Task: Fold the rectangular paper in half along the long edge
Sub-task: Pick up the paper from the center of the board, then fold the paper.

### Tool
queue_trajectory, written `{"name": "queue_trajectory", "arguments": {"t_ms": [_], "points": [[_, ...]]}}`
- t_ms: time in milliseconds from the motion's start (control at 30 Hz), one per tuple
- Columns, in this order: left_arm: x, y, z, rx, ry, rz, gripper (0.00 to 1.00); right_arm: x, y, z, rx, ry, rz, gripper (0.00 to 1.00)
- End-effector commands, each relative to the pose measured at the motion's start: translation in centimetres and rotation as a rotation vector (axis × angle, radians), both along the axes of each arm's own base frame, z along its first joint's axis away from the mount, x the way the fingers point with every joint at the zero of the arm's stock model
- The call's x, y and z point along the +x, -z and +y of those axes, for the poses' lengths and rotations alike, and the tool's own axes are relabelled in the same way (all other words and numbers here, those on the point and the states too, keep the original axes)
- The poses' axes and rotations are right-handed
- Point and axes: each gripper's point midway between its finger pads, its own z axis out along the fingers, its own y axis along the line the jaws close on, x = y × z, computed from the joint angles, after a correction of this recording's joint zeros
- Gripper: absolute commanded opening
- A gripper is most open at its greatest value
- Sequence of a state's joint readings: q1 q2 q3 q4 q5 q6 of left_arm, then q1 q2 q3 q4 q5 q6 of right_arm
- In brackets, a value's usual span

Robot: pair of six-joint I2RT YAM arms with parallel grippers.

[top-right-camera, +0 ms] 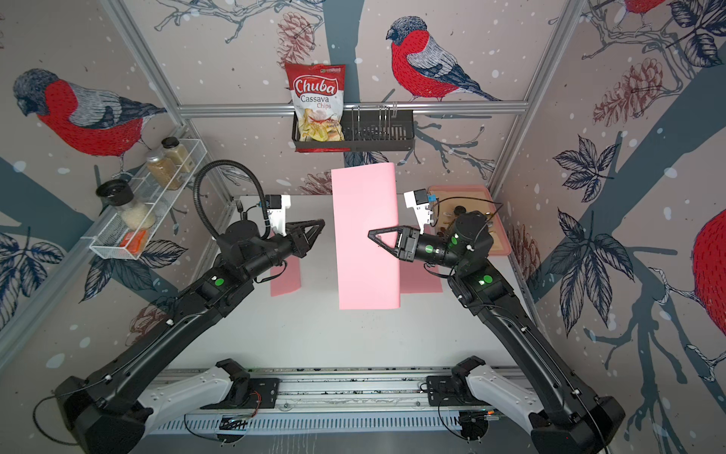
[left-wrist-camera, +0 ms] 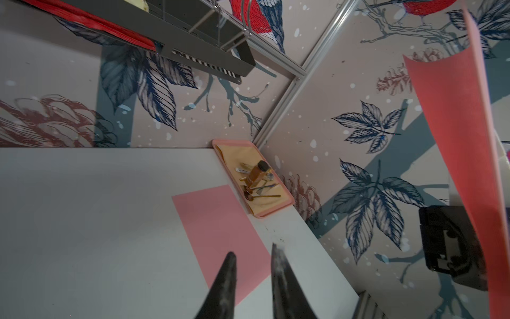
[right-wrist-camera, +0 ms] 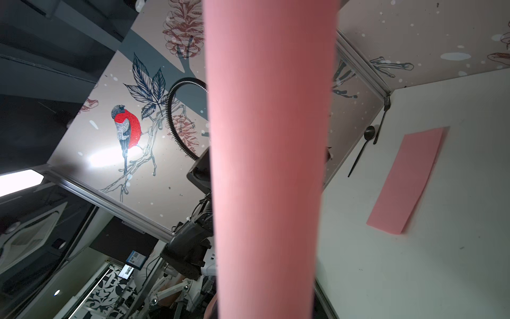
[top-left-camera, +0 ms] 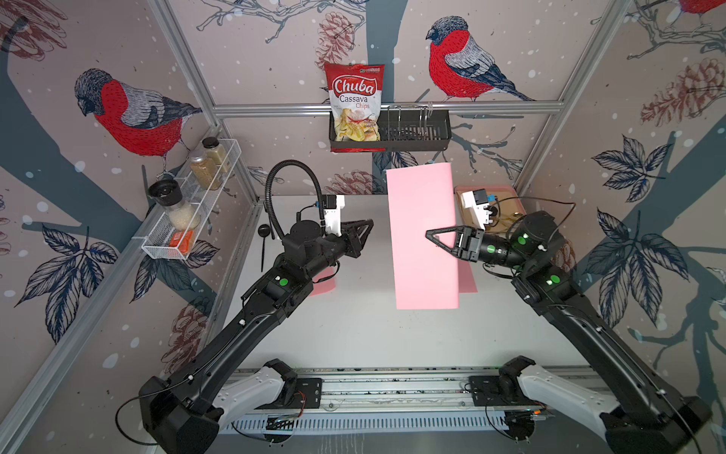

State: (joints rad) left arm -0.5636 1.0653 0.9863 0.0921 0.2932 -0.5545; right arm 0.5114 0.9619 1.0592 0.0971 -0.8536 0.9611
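My right hand (top-left-camera: 429,235) pinches the pink paper (top-left-camera: 416,196), seemingly doubled, aloft mid-frame. My left hand (top-left-camera: 369,225) hangs empty, slightly spread. Next, probably, creasing it flat.

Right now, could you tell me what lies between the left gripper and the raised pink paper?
Nothing: in both top views only a strip of bare white table shows between the left gripper and the raised pink paper.

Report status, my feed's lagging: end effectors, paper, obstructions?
Left end effector open, empty. Right end effector shut on pink paper, lifted off table. Two other pink sheets lying below.
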Motion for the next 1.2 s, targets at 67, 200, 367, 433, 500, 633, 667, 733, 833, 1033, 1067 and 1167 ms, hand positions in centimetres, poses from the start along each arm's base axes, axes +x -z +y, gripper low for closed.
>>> {"name": "queue_trajectory", "arguments": {"t_ms": [67,200,367,433,500,633,667,733,833,1033,1067,1167], "points": [[-3.8,-3.1,-3.6,-0.288,0.347,-0.01,0.26,-2.1,-3.2,-0.8,0.105,-0.049,0.019,0.2],[-5.9,-4.3,-4.4,-0.43,0.493,-0.002,0.26,-2.2,-3.9,-1.2,0.129,-0.045,0.026,0.2],[-8.1,-5.7,-5.4,-0.485,0.619,0.004,0.28,-1.7,-4.0,-1.4,0.152,-0.038,0.051,0.23],[-8.8,-6.1,-6.0,-0.478,0.644,0.003,0.31,-1.5,-4.1,-1.5,0.158,-0.036,0.059,0.24],[-9.6,-6.5,-6.5,-0.467,0.664,-0.002,0.33,-1.3,-4.1,-1.6,0.162,-0.03,0.065,0.24],[-10.3,-6.8,-7.7,-0.427,0.674,-0.002,0.34,-1.0,-4.0,-1.6,0.16,-0.022,0.076,0.27],[-10.4,-6.8,-8.0,-0.418,0.674,-0.001,0.35,-0.9,-4.0,-1.6,0.161,-0.02,0.076,0.28],[-10.6,-6.8,-8.3,-0.412,0.678,-0.002,0.35,-0.9,-3.9,-1.7,0.159,-0.018,0.078,0.31],[-10.4,-6.5,-8.6,-0.403,0.676,0.006,0.35,-0.7,-3.6,-1.6,0.15,-0.013,0.083,0.32],[-10.4,-6.3,-9.4,-0.4,0.69,0.021,0.35,-0.4,-3.2,-1.5,0.141,-0.01,0.088,0.33],[-10.6,-6.3,-9.6,-0.4,0.696,0.021,0.35,-0.4,-3.1,-1.5,0.14,-0.008,0.089,0.33],[-10.8,-6.5,-10.0,-0.402,0.706,0.02,0.35,-0.3,-2.8,-1.4,0.137,-0.009,0.091,0.34]]}}
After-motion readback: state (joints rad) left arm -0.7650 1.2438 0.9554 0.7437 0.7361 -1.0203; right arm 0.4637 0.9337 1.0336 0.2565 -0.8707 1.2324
